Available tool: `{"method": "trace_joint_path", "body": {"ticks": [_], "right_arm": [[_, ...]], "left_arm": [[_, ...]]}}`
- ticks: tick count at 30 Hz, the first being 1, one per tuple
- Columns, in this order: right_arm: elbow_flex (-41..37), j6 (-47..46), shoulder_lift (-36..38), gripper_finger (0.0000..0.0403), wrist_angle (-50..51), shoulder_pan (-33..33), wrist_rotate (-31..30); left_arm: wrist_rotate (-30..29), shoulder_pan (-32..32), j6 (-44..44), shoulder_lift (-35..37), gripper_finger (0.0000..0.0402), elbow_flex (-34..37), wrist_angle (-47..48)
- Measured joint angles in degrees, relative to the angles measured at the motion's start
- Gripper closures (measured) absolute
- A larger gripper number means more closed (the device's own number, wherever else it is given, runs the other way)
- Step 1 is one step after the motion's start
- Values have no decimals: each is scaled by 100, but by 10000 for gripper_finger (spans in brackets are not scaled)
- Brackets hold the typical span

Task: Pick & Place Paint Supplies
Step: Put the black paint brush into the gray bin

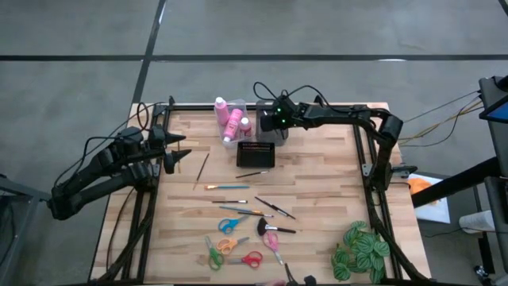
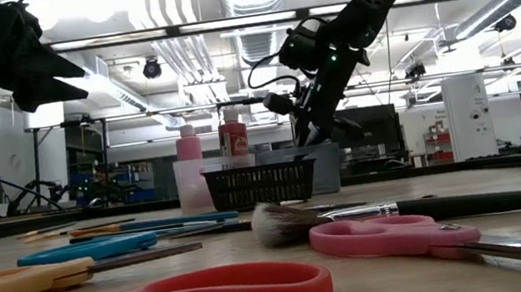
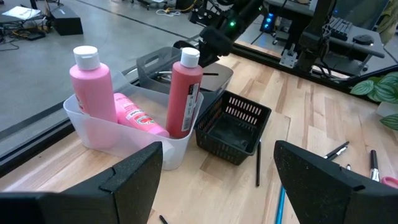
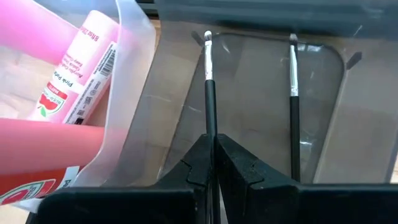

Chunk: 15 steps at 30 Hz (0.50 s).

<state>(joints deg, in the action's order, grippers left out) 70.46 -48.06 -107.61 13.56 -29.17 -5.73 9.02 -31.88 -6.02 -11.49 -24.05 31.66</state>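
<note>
My right gripper hangs over a grey bin at the table's far middle, shut on a thin black paintbrush. A second brush lies in that bin. Three pink bottles with white caps sit in a clear bin beside it; two stand and one lies slanted. My left gripper waits open at the left edge, touching nothing. More brushes and coloured scissors lie on the wood toward the near edge. My right gripper pinches the brush's black handle between its two fingers. The fingers slant down from the table's right, and the brush runs on along them. Its bristle end points ahead over the bin's floor; whether it touches the floor, I cannot tell.
A black mesh basket stands just nearer than the bins. A green leafy plant sits at the near right corner. A large make-up style brush and pink scissors lie close to the near edge.
</note>
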Motion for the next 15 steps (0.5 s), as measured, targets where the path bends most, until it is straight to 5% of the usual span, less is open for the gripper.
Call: {"method": "trace_joint_path", "body": {"ticks": [15], "right_arm": [[2, 18, 17, 296, -22, 0, 148]], "left_arm": [[2, 2, 0, 0, 91, 0, -2]]}}
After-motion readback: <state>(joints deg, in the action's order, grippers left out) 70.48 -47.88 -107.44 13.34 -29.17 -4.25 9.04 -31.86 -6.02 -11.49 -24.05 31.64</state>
